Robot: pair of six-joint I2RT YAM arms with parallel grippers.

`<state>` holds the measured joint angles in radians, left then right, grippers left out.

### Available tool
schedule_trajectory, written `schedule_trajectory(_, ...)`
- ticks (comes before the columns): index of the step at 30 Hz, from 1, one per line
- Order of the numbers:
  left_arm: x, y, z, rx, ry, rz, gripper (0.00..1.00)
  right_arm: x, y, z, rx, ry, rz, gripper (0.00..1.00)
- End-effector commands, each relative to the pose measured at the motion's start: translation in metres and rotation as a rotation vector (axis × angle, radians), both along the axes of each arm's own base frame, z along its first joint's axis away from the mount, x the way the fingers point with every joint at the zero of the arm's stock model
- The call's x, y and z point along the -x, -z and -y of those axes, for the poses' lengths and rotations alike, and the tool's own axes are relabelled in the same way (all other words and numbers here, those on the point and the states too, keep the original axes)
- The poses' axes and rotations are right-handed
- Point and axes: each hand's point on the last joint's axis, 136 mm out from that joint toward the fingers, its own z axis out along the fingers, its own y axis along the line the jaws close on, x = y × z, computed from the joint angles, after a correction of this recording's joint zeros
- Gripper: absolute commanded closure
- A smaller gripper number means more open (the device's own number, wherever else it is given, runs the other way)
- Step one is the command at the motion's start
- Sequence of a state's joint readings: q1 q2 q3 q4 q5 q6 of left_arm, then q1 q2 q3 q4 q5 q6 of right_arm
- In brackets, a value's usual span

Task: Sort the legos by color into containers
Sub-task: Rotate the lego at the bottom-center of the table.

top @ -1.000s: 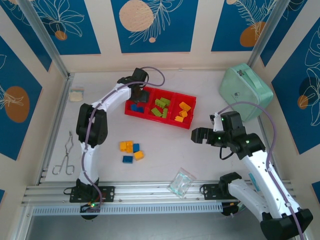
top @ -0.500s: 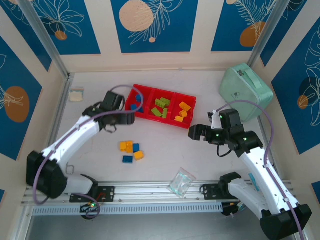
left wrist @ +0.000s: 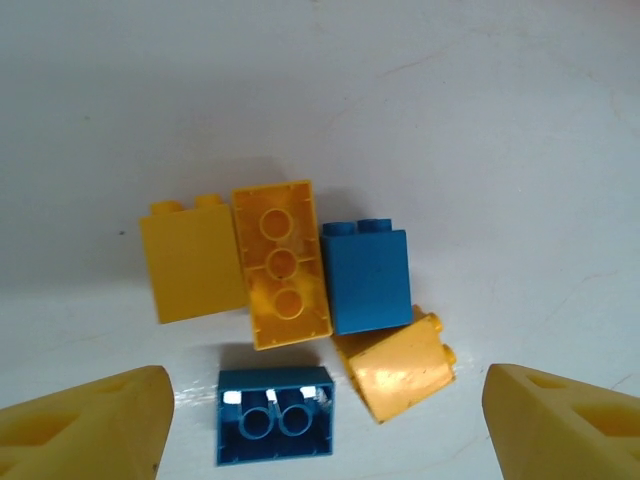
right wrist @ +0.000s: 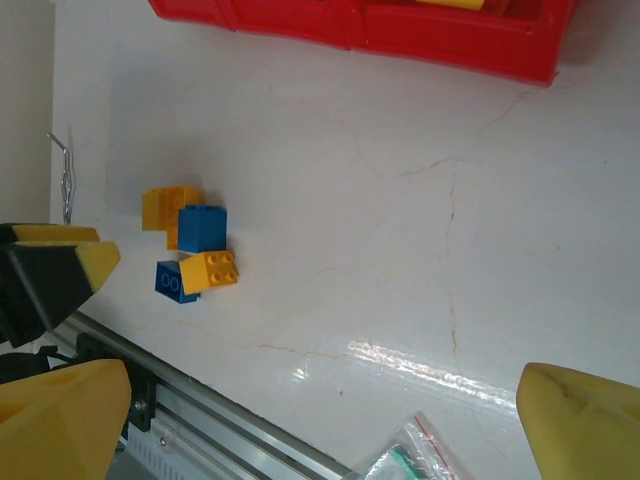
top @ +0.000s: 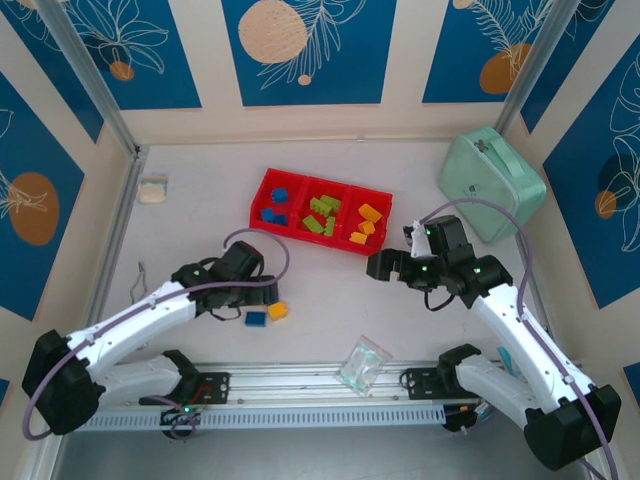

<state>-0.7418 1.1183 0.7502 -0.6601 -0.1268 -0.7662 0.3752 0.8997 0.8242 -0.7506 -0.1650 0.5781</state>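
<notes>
Left claw [top: 262,294] hangs over the loose legos [top: 268,314] at lower centre of the top view, fingers spread, gripping nothing; five bricks huddle on the surface [top: 330,290], the lower blue one slightly apart. In the left wrist view, a long yellow brick [left wrist: 282,265] lies hollow side up, long axis running top to bottom; a yellow one [left wrist: 190,262] on its left and a blue one [left wrist: 368,275] on its right lie on their sides, studs toward the top; lower down a blue brick [left wrist: 275,415] lies upside down, long axis left to right; a tilted yellow brick [left wrist: 400,365] points its studs right. Right claw [top: 378,264] at centre right, released and empty. Red tray [top: 258,205] sits upper centre, long axis left to right: blue left, green middle, yellow right. Mint-green case [top: 492,180] upper right; clear bag [top: 362,365] at the bottom.
</notes>
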Motion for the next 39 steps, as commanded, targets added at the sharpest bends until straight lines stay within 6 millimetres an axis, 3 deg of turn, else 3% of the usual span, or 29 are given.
schedule_trajectory(1, -0.002, 0.010, 0.019, 0.023, -0.008, -0.048, 0.22, 0.003, -0.006, -0.003, -0.004, -0.003, -0.003, 0.01)
schedule_trajectory(8, -0.004, 0.031, 0.043, -0.011, 0.029, -0.111, 0.26, 0.008, -0.004, 0.003, 0.014, 0.009, 0.012, 0.01)
schedule_trajectory(23, -0.027, 0.041, 0.067, -0.057, 0.069, -0.132, 0.32, 0.017, -0.005, 0.022, 0.087, 0.041, 0.053, 0.01)
schedule_trajectory(32, -0.034, 0.031, 0.062, -0.090, 0.061, -0.093, 0.33, 0.015, -0.004, 0.027, 0.105, 0.048, 0.074, 0.01)
schedule_trajectory(39, -0.034, 0.031, 0.083, -0.043, 0.118, -0.134, 0.33, 0.009, -0.006, 0.023, 0.085, 0.056, 0.074, 0.01)
